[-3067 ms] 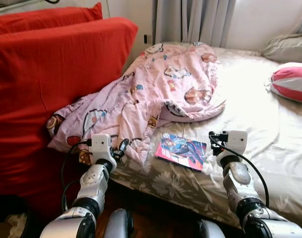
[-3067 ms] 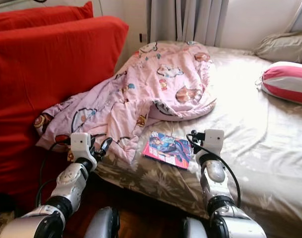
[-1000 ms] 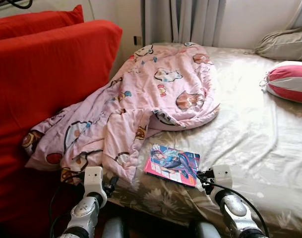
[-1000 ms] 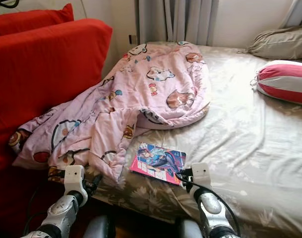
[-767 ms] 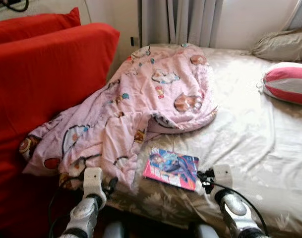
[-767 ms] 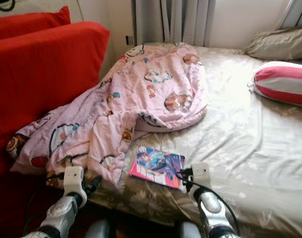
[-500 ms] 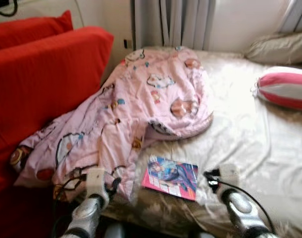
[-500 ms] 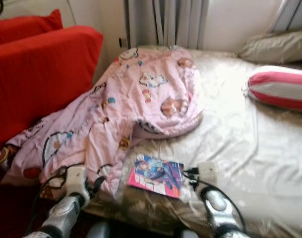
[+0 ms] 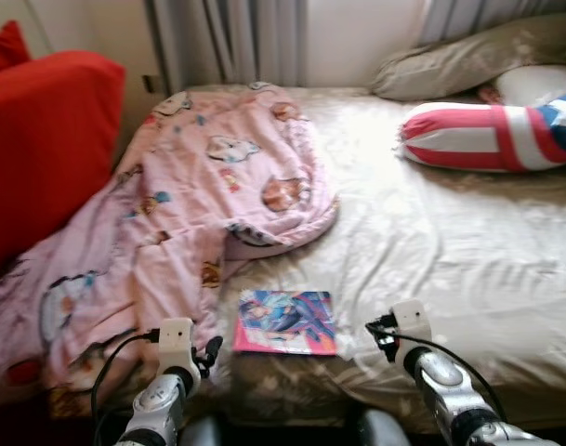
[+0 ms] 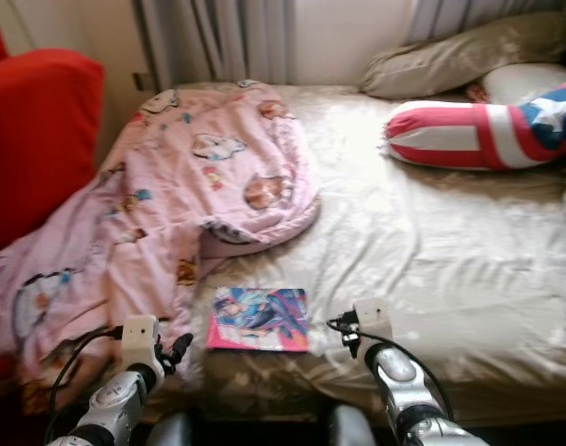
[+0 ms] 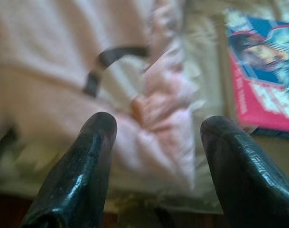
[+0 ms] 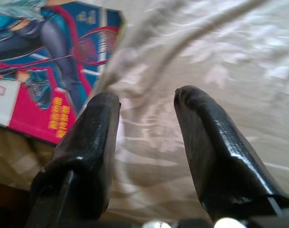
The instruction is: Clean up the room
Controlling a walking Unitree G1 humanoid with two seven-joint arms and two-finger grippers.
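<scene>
the glossy pink-and-blue illustrated book (image 9: 286, 321) lies flat at the bed's near edge, between both arms. the right gripper (image 12: 146, 142) hovers just right of it, fingers apart, likely lining up; the left gripper (image 11: 156, 156) gapes over the rumpled pink cartoon-print quilt (image 9: 190, 200).

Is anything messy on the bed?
Yes. The pink blanket lies crumpled in a heap and slides off the bed's left edge, and a comic book sits loose near the front edge.
</scene>
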